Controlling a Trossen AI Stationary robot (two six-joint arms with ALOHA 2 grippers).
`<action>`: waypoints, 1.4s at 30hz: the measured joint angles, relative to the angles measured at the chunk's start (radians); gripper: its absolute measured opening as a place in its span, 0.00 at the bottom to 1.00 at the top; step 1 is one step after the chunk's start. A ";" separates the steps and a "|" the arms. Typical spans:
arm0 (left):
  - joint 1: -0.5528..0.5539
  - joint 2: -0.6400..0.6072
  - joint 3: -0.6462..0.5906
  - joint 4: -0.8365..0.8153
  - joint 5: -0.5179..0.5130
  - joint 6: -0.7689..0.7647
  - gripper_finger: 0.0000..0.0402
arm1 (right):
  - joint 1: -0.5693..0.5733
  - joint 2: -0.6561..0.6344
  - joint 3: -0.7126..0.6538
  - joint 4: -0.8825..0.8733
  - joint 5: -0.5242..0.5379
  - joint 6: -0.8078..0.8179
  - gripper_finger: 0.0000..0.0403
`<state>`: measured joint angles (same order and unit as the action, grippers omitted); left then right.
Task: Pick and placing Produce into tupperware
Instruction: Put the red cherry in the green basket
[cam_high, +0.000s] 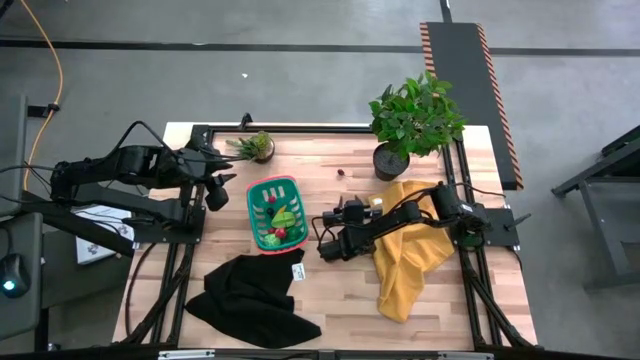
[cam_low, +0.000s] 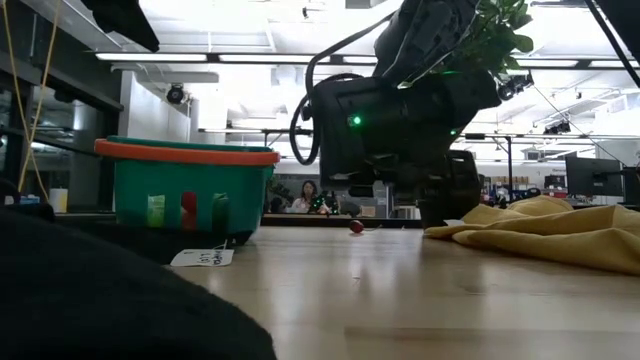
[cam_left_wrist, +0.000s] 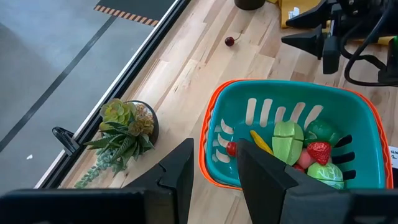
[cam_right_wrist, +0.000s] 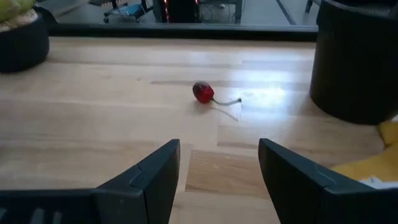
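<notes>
The teal basket with the red-pink rim (cam_high: 262, 197) stands on the wooden table and holds several toy produce pieces, green, yellow and red (cam_left_wrist: 298, 152). One small red cherry with a stem (cam_right_wrist: 203, 92) lies alone on the wood toward the far edge (cam_high: 341, 172). My left gripper (cam_left_wrist: 214, 168) is open and hovers by the basket's left rim (cam_high: 222, 190). My right gripper (cam_right_wrist: 217, 168) (cam_high: 345, 208) is open and low over the table, right of the basket. It points toward the far edge, with the cherry some way ahead of its fingers.
A large potted plant (cam_high: 412, 120) stands at the far right, just right of the cherry. A small succulent pot (cam_high: 257, 147) stands at the far edge. A yellow cloth (cam_high: 410, 255) lies under the right arm, and a black cloth (cam_high: 250, 295) lies near the front edge.
</notes>
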<state>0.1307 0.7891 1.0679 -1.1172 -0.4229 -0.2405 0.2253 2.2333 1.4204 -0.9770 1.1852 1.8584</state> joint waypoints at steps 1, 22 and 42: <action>0.000 0.000 0.000 0.000 0.000 0.000 0.28 | 0.000 0.000 0.000 0.002 -0.013 0.000 0.52; 0.000 0.000 0.000 0.000 0.000 0.000 0.28 | -0.012 0.000 0.000 0.015 -0.157 0.000 0.52; 0.000 0.000 0.000 -0.006 0.000 0.000 0.28 | 0.000 0.000 -0.002 0.126 0.024 -0.095 0.52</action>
<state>0.1307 0.7895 1.0679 -1.1229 -0.4229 -0.2405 0.2256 2.2330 1.4185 -0.8514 1.2089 1.7636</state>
